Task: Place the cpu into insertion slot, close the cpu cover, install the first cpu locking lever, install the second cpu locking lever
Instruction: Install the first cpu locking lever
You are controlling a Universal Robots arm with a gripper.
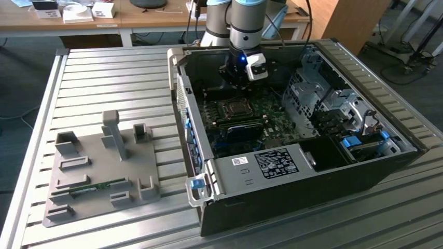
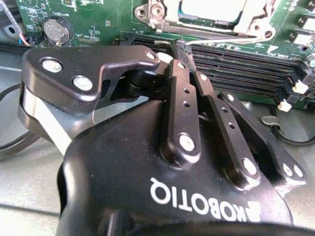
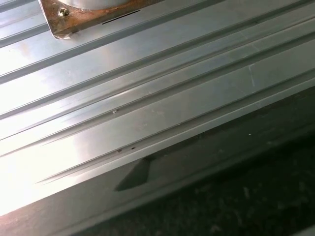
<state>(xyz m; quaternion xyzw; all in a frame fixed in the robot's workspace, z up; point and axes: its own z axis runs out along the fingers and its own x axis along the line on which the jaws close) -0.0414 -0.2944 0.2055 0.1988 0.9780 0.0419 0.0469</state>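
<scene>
One gripper (image 2: 184, 49) is seen low over the green motherboard (image 1: 277, 122) inside one open PC case (image 1: 387, 171), fingers closed together, nothing held. One cpu (image 2: 211, 9) is seated in the insertion slot (image 1: 235, 109), w/ cpu cover (image 2: 248, 24) down. Four memory slots (image 2: 246, 64) lie just beside.
</scene>
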